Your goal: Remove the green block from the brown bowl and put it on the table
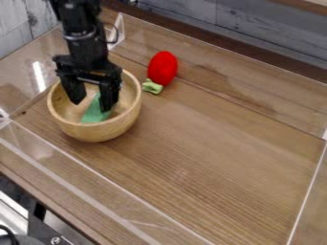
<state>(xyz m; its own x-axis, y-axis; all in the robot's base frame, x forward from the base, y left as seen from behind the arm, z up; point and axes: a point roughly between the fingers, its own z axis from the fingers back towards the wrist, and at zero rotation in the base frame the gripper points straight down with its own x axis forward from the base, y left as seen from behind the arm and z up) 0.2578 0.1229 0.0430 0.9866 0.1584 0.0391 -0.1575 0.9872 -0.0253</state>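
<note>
The black gripper [90, 86] hangs over the brown bowl [124, 122], its jaws spread, with fingers at either side of the green block [91, 114]; whether they touch it cannot be told. The block lies inside the bowl, slanting, its upper part partly covered by the gripper. The bowl rests near the left edge of the wooden table [217, 144]. A red rounded object [163, 67], with a small lime-green piece [152, 87] at its near end, lies beyond the bowl's right side, toward the table's far edge.
</note>
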